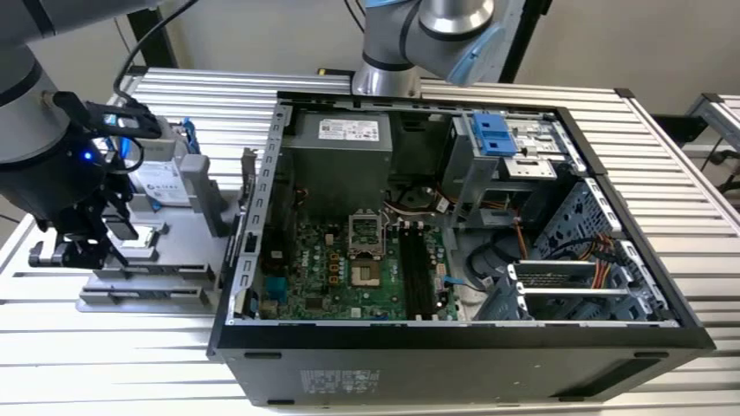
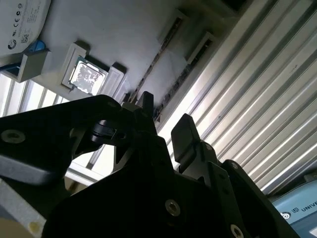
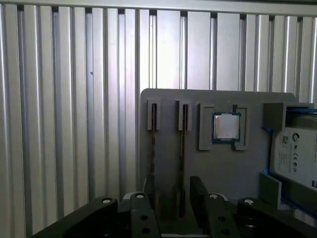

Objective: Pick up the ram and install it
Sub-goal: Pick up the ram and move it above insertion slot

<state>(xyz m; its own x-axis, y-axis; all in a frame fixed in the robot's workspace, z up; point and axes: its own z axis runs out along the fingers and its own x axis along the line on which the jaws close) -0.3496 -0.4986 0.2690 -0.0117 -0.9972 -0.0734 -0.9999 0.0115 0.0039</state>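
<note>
Ribbed metal tabletop (image 3: 59, 99) under all. Pincer (image 3: 173, 193) wide open, empty, jaws seem to straddle near end of ram (image 3: 183, 144); stick stands in grey tray (image 3: 223, 168) slot nr tray's edge, long axis running straight away from pincer. PC case (image 1: 463, 217) further off.

The table (image 1: 682, 165) is bare silvery metal, ribbed in long parallel stripes of light and shadow. The tray (image 3: 168, 158) is a flat matt grey, and the two ram sticks (image 3: 182, 144) show as thin dark lines against it. The processor (image 3: 226, 126) is bright silver with a blue-green edge, and the hard drive (image 3: 297, 153) has a white label and a blue frame. The gripper (image 3: 173, 193) is black. The computer case (image 1: 463, 364) is black outside and grey within, with a green motherboard (image 1: 335, 277) and a bright blue latch (image 1: 495, 134).
</note>
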